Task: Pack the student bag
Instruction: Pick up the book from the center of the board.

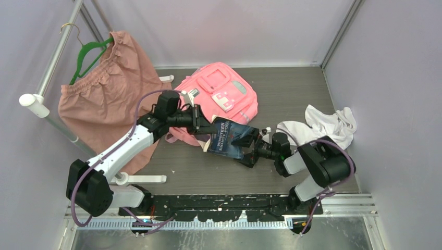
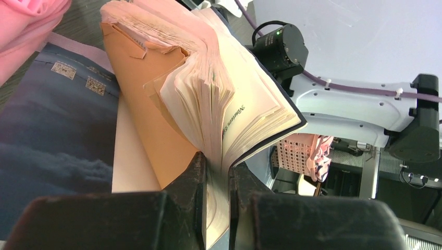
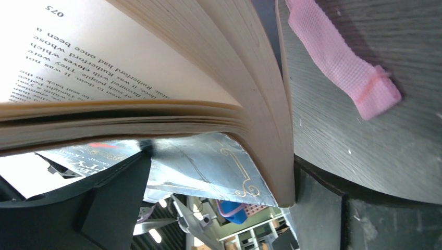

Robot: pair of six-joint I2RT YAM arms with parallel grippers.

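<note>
L fingers (image 2: 194,205) are clamped narrow on a thin bunch of pages plus the dark cover of an open book (image 1: 226,138). In the L wrist view the rest of the pages fan out above the fingers, w/ an orange-tan sheet and the blue cover spread to their left.

R fingers (image 3: 107,200) sit wider, open around the book's opposite end. One tip is up against the blue-silver cover. The other side is by the page block's edge, and a printed page opens just above. The book hangs btwn the two grippers, L gripper (image 1: 202,123) and R gripper (image 1: 250,147), tilted, w/ its title side facing up in the top view.

The student bag (image 1: 224,91) lies flat on the surface (image 1: 297,91), just beyond the L fingers and behind the book, front pockets and pale patch facing up. One pink strap (image 3: 341,60) lies on the surface beside the R fingers, apart from the book.

Left of the L fingers a dusty-pink garment (image 1: 107,101) hangs from a green hanger (image 1: 89,53) on a rail. A white cloth (image 1: 326,124) is crumpled on the surface to the right of the R fingers, near the wall.
</note>
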